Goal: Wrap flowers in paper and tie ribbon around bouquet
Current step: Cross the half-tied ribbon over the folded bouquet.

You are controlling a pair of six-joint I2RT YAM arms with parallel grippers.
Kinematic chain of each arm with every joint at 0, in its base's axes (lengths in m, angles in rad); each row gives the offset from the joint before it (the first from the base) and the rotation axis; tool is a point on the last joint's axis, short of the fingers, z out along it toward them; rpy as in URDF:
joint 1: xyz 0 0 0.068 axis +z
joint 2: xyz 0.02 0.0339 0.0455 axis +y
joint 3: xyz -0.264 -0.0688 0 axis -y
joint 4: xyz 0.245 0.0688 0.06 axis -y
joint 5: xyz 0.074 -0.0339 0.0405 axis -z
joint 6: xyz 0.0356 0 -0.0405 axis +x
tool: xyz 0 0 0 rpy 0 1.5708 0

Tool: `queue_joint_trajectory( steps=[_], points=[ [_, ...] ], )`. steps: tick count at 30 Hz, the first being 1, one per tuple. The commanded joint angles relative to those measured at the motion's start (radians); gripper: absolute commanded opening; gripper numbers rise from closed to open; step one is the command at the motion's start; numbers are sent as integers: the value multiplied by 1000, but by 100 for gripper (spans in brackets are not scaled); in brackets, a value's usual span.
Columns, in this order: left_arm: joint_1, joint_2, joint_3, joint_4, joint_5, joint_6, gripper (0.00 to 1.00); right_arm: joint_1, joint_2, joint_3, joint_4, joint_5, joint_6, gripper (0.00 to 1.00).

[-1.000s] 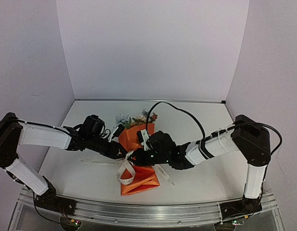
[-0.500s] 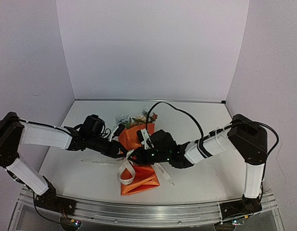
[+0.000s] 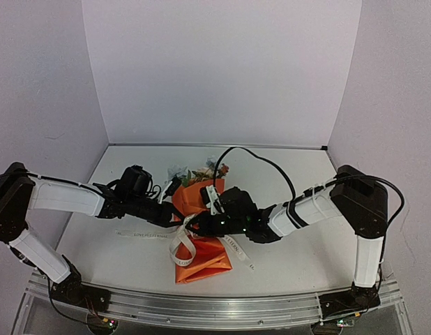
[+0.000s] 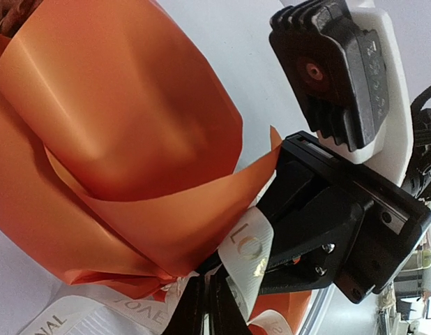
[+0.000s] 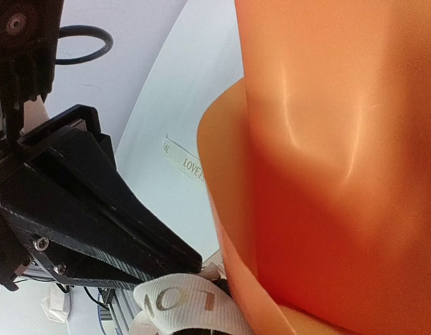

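Observation:
The bouquet (image 3: 199, 230) lies mid-table, its orange paper (image 4: 118, 139) pinched at the waist. The flowers (image 3: 201, 173) show above the far rim. The cream ribbon (image 3: 180, 246) loops at the waist, with tails trailing left and right on the table. My left gripper (image 3: 178, 220) comes in from the left. In the left wrist view my left gripper (image 4: 203, 310) is shut, with a strip of ribbon (image 4: 250, 255) pinched between the tips. My right gripper (image 3: 200, 223) meets it from the right, shut on a lettered ribbon loop (image 5: 180, 303). Both grippers' tips sit together at the pinched waist.
A ribbon tail (image 3: 142, 235) lies flat on the white table left of the bouquet; another tail (image 3: 238, 250) lies to its right. A black cable (image 3: 257, 164) arcs over the right arm. Grey walls close in the table at the back and sides.
My left gripper has shut on the ribbon at the waist. The right gripper has crept slightly right and back, and the hanging ribbon loop has shifted a little.

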Motion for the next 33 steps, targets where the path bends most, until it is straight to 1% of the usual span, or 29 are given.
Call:
queue_joint_trajectory(
  steps=[1,7,12,17,19,22,27,29,33],
  points=[
    [-8,6,22,1,-67,0,1,15,-36,15,147,-15,3,6],
    [-7,-19,20,-8,-111,0,0,17,-115,-42,61,47,-20,30],
    [-7,-25,17,8,-107,-6,0,23,-192,-76,-12,85,-20,37],
    [-8,-46,7,33,-71,-9,0,36,-223,-2,-274,201,-37,46],
    [-7,-53,3,36,-61,-4,0,37,-216,37,-353,235,-42,48],
    [-8,-48,6,35,-39,0,0,37,-189,83,-409,245,-19,49],
    [-15,-38,8,33,-12,9,0,37,-161,136,-442,245,19,48],
    [-17,-34,12,28,-6,15,0,38,-158,157,-479,268,1,45],
    [-19,-30,12,25,9,27,0,38,-165,158,-509,313,-50,47]
  ],
)
